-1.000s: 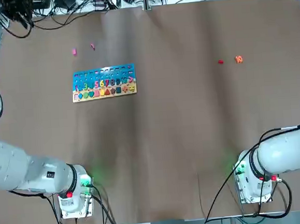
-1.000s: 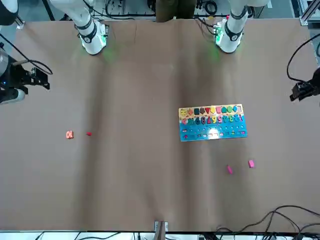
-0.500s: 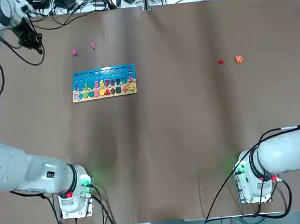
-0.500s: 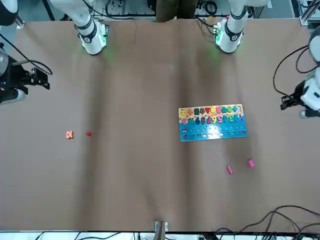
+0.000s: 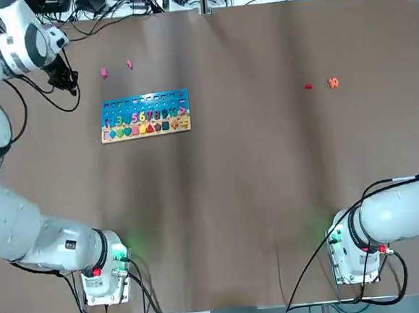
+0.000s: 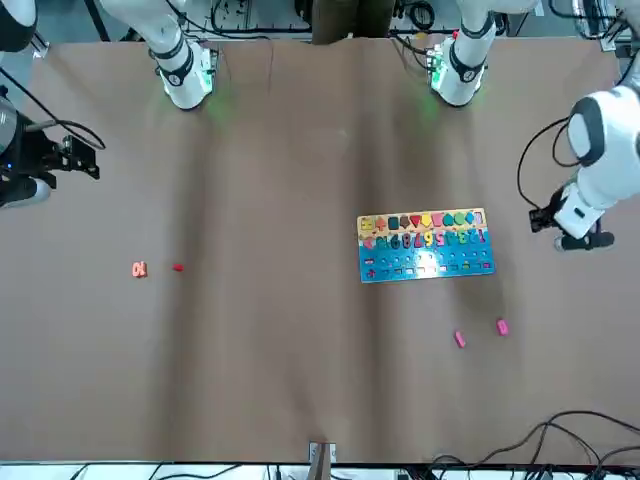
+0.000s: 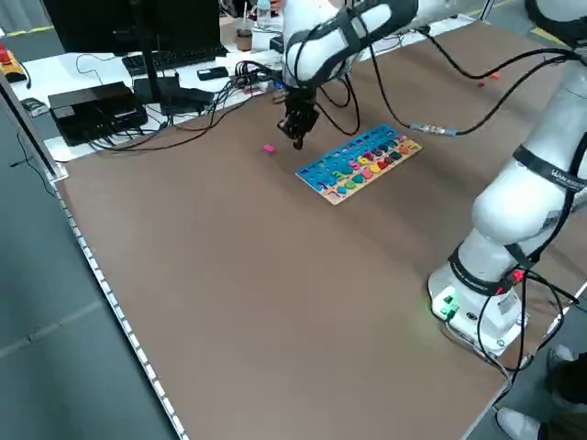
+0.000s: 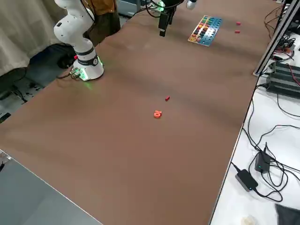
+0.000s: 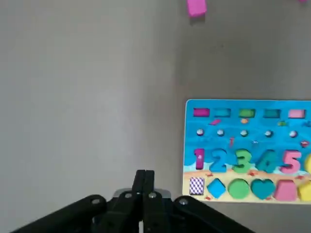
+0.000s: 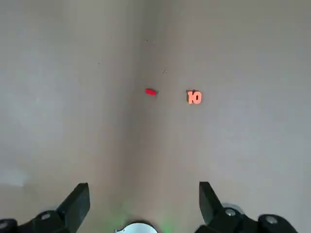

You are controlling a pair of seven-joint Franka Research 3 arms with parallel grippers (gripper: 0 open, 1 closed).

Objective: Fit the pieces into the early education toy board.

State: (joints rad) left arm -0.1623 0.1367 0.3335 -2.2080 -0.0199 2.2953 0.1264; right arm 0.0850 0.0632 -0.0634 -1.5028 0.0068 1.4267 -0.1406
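The early education toy board lies flat at the left of the table, also seen in the front view and the left wrist view. Two pink pieces rest just beyond its far edge. My left gripper hovers left of them, fingers shut with nothing between. A red piece and the orange 10 piece sit far right. My right gripper hangs open high above those two, over the table's right part.
Both arm bases stand at the near edge. Cables and electronics line the far edge beyond the brown table cover. A black cable loops from the left arm over the table's left part.
My left arm has swung in from the table's left edge toward the pink pieces and the board. The right arm and all pieces stay where they were.
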